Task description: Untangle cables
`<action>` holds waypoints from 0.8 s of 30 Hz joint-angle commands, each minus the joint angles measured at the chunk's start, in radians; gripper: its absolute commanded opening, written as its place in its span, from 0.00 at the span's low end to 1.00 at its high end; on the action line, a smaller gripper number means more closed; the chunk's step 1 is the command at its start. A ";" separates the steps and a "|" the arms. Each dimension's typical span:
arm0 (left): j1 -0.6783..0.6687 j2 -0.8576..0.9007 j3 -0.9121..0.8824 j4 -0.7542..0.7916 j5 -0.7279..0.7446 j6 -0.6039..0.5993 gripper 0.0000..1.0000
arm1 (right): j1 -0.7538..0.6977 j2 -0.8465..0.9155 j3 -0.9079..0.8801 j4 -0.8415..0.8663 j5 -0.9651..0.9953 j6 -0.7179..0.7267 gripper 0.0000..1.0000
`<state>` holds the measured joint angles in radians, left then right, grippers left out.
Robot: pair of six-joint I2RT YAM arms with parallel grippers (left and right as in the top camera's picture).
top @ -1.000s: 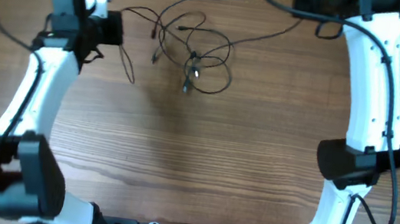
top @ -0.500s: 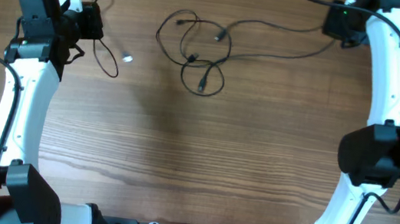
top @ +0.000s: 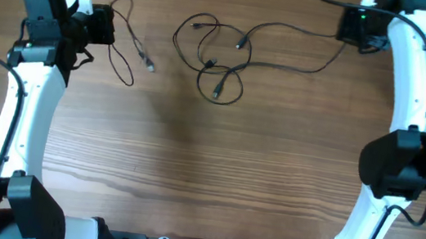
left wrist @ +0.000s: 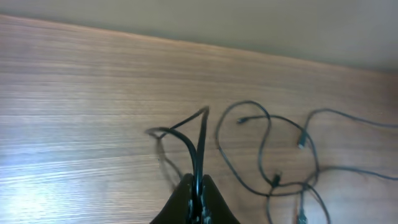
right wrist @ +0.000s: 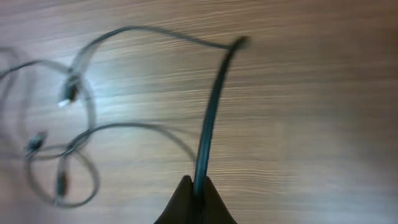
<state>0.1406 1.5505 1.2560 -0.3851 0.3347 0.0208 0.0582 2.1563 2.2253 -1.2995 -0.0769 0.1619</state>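
The left arm [top: 28, 116] and right arm [top: 417, 72] are white-shelled with black joints [top: 401, 165] (a green light [top: 364, 15] glows on the right one).

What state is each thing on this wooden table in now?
Left gripper: shut on looped thin black cable.
Right gripper: shut on long thin black cable.
Looped cable: pinched, apart from the tangle.
Long cable: pinched, leading into the tangle.
Tangle of black cables: knotted, lying loose.

R wrist: cables [right wrist: 212, 106] blurred; plugs [right wrist: 68, 93] unclear
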 commanded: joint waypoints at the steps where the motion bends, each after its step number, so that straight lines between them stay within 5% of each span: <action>1: -0.064 -0.013 0.005 -0.001 0.035 -0.006 0.06 | 0.080 0.013 -0.008 0.013 -0.091 -0.086 0.04; 9: -0.186 -0.014 0.005 0.006 0.133 -0.006 0.06 | 0.143 0.013 -0.008 0.046 -0.100 -0.076 0.05; 24: -0.266 -0.070 0.005 0.006 0.080 -0.007 0.07 | 0.088 0.013 -0.008 0.073 -0.074 -0.032 0.05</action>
<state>-0.1226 1.5021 1.2560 -0.3817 0.4454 0.0208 0.1387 2.1563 2.2253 -1.2289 -0.1558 0.1154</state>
